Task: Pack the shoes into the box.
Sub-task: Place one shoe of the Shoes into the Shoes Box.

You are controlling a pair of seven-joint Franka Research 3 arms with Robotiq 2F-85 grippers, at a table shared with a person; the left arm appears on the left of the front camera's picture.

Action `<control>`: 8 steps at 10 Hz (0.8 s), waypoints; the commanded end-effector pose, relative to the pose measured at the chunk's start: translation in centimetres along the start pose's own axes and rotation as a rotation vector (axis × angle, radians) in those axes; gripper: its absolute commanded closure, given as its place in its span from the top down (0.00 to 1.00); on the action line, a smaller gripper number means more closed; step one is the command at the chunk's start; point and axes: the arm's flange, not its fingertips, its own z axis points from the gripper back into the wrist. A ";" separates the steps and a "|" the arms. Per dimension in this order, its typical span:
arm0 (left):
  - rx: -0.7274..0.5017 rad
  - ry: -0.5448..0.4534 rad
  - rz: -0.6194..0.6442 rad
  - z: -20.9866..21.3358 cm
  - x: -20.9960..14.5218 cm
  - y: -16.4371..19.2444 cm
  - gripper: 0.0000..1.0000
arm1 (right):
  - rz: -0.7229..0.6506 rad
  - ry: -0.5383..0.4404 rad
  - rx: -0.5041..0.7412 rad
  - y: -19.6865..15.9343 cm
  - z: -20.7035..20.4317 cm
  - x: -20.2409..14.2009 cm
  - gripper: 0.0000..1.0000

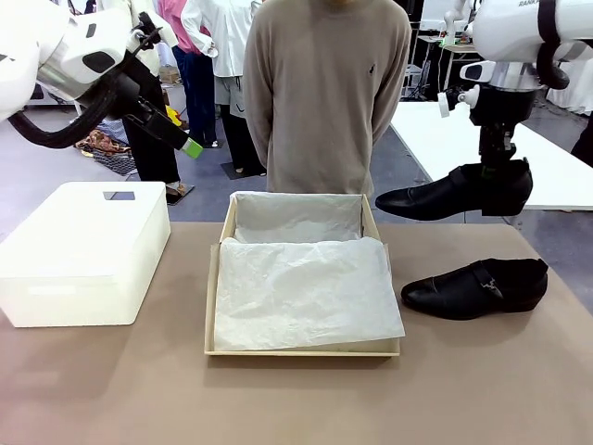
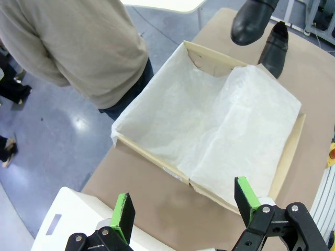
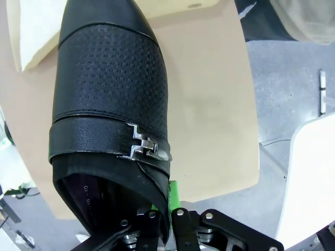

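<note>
My right gripper (image 1: 501, 174) is shut on the heel end of one black shoe (image 1: 445, 197) and holds it in the air to the right of the box, toe toward the box. In the right wrist view that shoe (image 3: 110, 89), with its buckle strap, hangs from my gripper (image 3: 168, 208) over the table. The other shoe (image 1: 474, 287) lies on its sole on the table at the right. The tan box (image 1: 211, 306) stands open in the middle, lined with white tissue. My left gripper (image 1: 185, 141) is open, high at the left; its fingers (image 2: 124, 215) frame the box (image 2: 289, 157) from above.
A white plastic bin (image 1: 83, 250) stands at the left of the table. A person (image 1: 324, 93) in a beige sweater stands at the far edge behind the box. A white table (image 1: 435, 139) lies beyond at the right.
</note>
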 end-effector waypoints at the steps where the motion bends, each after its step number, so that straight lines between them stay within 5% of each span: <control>1: -0.013 -0.014 -0.008 0.0 -0.2 0.2 1.00 | -0.053 -0.012 -0.018 1.4 2.1 3.4 0.00; 8: -0.013 -0.014 -0.008 0.0 -0.2 0.2 1.00 | -0.019 -0.028 0.050 3.8 2.8 16.1 0.00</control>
